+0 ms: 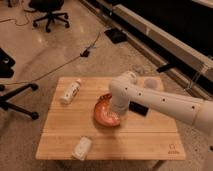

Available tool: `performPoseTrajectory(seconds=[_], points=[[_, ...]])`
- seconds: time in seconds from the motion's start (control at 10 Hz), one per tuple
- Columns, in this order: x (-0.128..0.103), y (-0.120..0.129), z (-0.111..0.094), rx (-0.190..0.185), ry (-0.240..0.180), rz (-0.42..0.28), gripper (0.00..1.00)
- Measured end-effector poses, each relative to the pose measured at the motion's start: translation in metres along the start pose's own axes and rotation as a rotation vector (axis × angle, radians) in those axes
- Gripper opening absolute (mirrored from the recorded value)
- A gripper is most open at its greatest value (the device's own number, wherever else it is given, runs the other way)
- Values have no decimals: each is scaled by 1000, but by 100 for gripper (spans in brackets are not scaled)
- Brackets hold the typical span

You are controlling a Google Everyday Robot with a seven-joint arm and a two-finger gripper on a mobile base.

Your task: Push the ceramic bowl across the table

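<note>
The ceramic bowl (103, 113) (on the table (62, 127)) lies at the gripper (119, 116).

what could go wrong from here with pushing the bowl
1. The gripper is at the ceramic bowl's right side, so a push may tip it instead of sliding it.
2. A push to the left could knock the white bottle or carry the bowl off the table edge.

I log orange-red ceramic bowl (103, 113), whitish pattern inside; white gripper (119, 115) over bowl's right half; pale wooden desk (150, 139).
</note>
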Motion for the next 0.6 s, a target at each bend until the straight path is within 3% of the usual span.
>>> performPoseTrajectory(seconds=[0.4, 0.6], points=[[-7, -23, 14, 5, -29, -39, 65], [-5, -21, 13, 5, -29, -36, 65]])
